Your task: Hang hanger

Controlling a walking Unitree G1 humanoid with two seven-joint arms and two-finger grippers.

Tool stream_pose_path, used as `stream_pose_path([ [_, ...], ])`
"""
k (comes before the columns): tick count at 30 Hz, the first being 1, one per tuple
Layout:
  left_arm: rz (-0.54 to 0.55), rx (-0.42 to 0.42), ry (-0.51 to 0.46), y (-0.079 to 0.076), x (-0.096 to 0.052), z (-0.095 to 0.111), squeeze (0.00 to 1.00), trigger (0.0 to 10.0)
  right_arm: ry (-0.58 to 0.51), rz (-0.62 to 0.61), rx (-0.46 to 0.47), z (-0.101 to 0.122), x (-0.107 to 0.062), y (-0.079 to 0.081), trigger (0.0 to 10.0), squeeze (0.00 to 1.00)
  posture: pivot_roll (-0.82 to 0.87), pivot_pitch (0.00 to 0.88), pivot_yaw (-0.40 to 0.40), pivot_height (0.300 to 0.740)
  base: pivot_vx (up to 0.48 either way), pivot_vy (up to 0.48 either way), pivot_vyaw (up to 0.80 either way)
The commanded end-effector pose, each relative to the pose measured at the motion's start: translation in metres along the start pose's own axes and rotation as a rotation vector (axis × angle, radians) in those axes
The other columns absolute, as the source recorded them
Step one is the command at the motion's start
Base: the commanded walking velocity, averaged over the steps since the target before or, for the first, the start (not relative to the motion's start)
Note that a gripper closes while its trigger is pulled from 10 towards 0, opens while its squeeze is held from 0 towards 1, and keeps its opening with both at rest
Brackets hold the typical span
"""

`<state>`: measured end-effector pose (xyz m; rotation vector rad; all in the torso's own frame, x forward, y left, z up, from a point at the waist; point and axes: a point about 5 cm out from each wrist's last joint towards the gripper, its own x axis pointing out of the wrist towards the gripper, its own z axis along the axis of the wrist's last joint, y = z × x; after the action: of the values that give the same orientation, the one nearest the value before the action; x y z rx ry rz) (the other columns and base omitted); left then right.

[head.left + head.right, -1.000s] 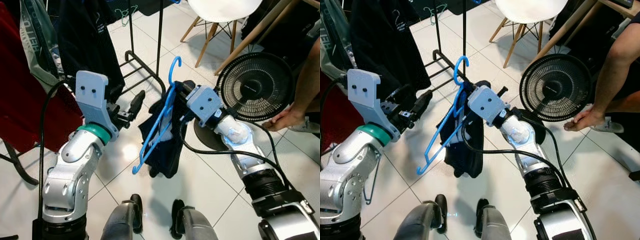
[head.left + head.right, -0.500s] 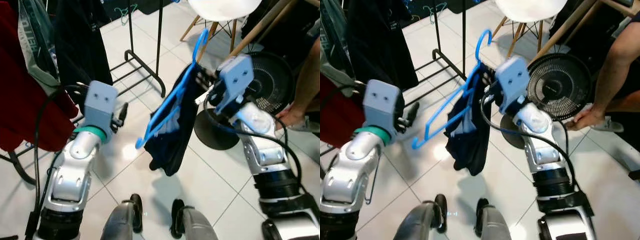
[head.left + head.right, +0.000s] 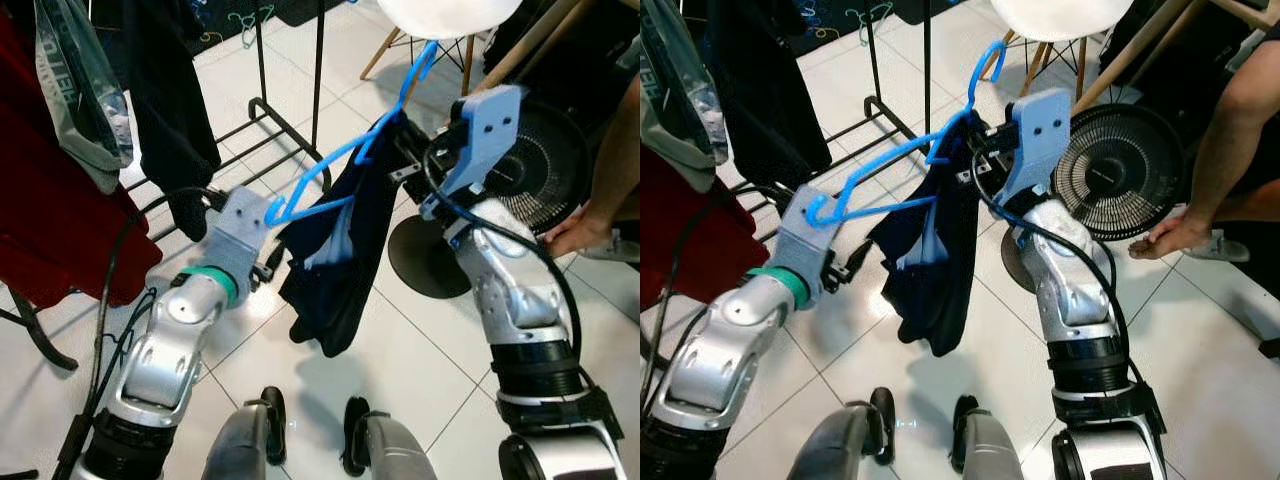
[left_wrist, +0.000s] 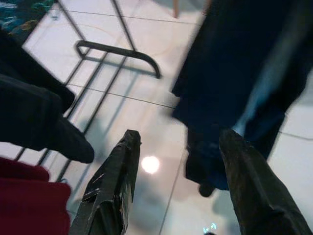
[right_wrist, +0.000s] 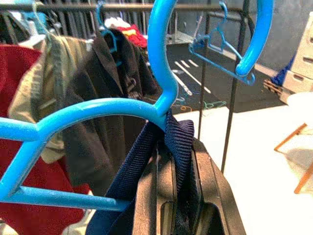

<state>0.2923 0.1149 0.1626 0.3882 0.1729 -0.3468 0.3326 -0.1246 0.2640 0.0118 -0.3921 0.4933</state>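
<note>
Right tool [image 5: 168, 161]: clamping the blue hanger [image 3: 345, 175] at its neck, together with the navy garment [image 3: 345, 255] draping from it.
Left tool [image 4: 176, 186]: fingers standing apart, gripping nothing, pointing at the tiled floor [image 3: 420, 350].
Hanger: hanging mid-air, hook toward 12 o'clock, garment rack [image 3: 290, 110] at 11 o'clock.
Fan [image 3: 545, 170]: standing at 2 o'clock.

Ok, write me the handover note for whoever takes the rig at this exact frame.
Right gripper: jaws shut on the blue hanger at its neck, with the dark navy garment draped on it, held up in front of the robot.
Left gripper: jaws open, holding nothing, below the hanger beside the garment.
Clothes rack stands ahead and to the left with other clothes on it; the fan is at right, a person's foot by it.
Done: hanger picked up and held up.
Left: bring the hook onto the rack's rail, release.
</note>
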Motion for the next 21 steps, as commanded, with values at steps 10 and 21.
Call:
stream_pose_path([
  [10,-0.040,0.087,0.000,-0.008,0.007,-0.011,0.00,10.0,0.105,0.275,-0.201,0.019,-0.017,-0.004,0.0,0.00,-0.02,0.197,0.037,0.740,0.000,0.000,0.00],
  [21,0.057,0.070,-0.006,0.003,0.008,-0.013,0.00,10.0,0.145,0.256,-0.188,0.017,-0.024,-0.007,0.0,0.00,-0.02,0.195,0.046,0.740,0.000,0.000,0.00],
])
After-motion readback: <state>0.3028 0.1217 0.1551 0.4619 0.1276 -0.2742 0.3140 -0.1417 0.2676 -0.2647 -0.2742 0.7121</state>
